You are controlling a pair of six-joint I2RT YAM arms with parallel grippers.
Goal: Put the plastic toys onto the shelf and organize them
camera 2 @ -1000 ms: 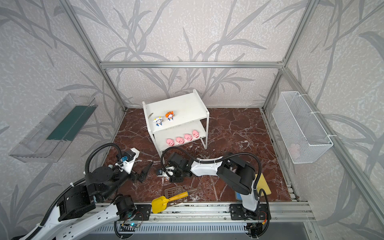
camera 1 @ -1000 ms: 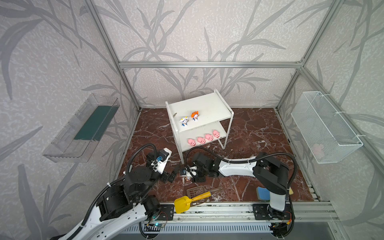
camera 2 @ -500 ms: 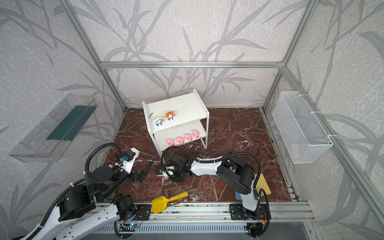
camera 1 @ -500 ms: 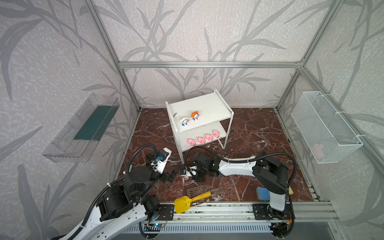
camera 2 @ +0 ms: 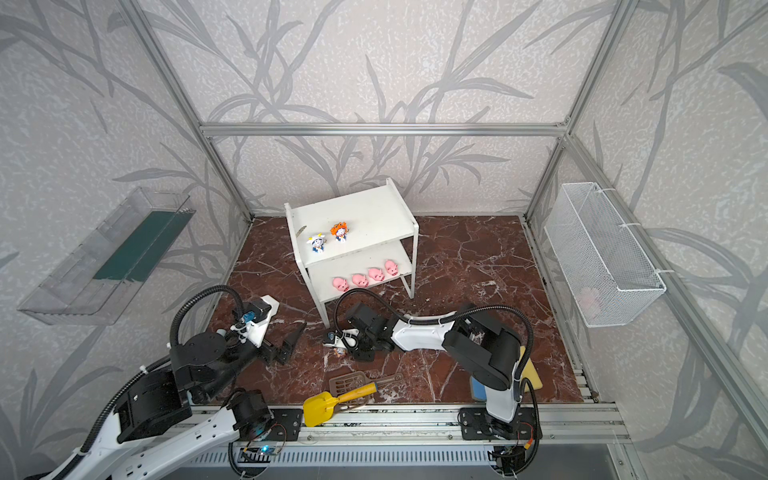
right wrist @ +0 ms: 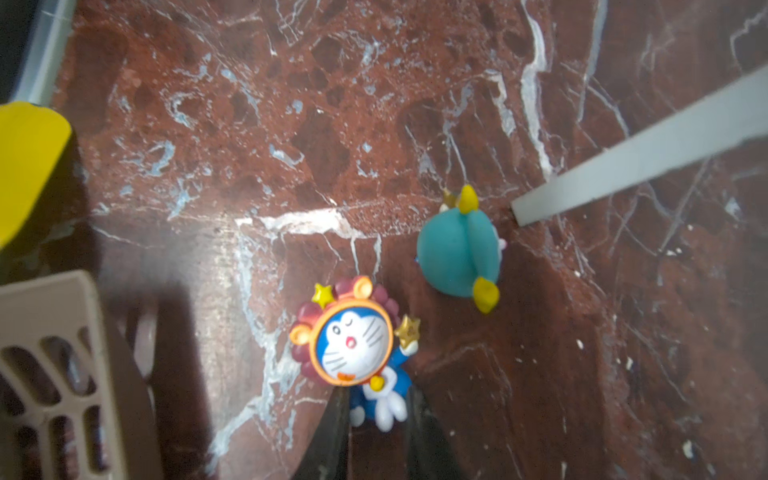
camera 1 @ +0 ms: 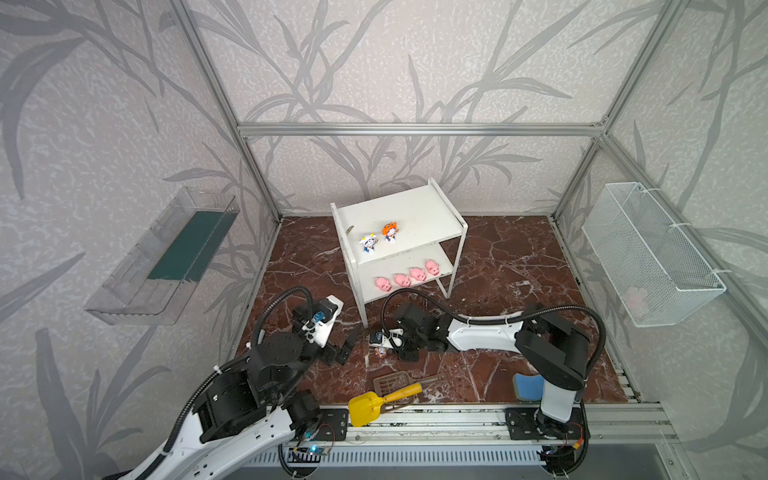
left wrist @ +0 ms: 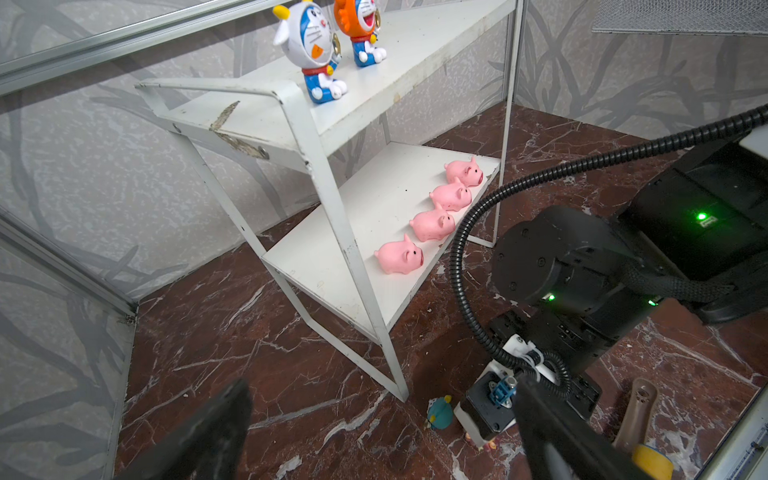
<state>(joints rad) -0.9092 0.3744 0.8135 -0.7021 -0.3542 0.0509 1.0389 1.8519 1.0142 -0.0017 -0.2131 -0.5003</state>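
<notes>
The white shelf (camera 1: 415, 208) stands at the back middle of the floor. Two plastic toys stand on its top board, a white-capped figurine (camera 1: 368, 242) and an orange-capped one (camera 1: 389, 231). Several pink pigs (camera 1: 409, 277) line the lower board. My right gripper (right wrist: 378, 411) is low over the floor before the shelf, shut on the body of a brown-maned figurine (right wrist: 353, 345). A teal-capped figurine (right wrist: 459, 253) lies beside it, close to a shelf leg (right wrist: 623, 166). To the left, my left gripper (left wrist: 382, 436) hangs open and empty, facing the shelf.
A yellow scoop (camera 1: 382, 401) and a brown slotted scoop (camera 1: 390, 382) lie near the front rail. A blue sponge (camera 1: 528, 384) sits by the right arm's base. A wire basket (camera 1: 652, 253) hangs on the right wall and a clear tray (camera 1: 166, 257) on the left.
My right gripper has closed its jaws on the brown-maned figurine. My right arm has moved slightly sideways, and the left gripper stays open.
</notes>
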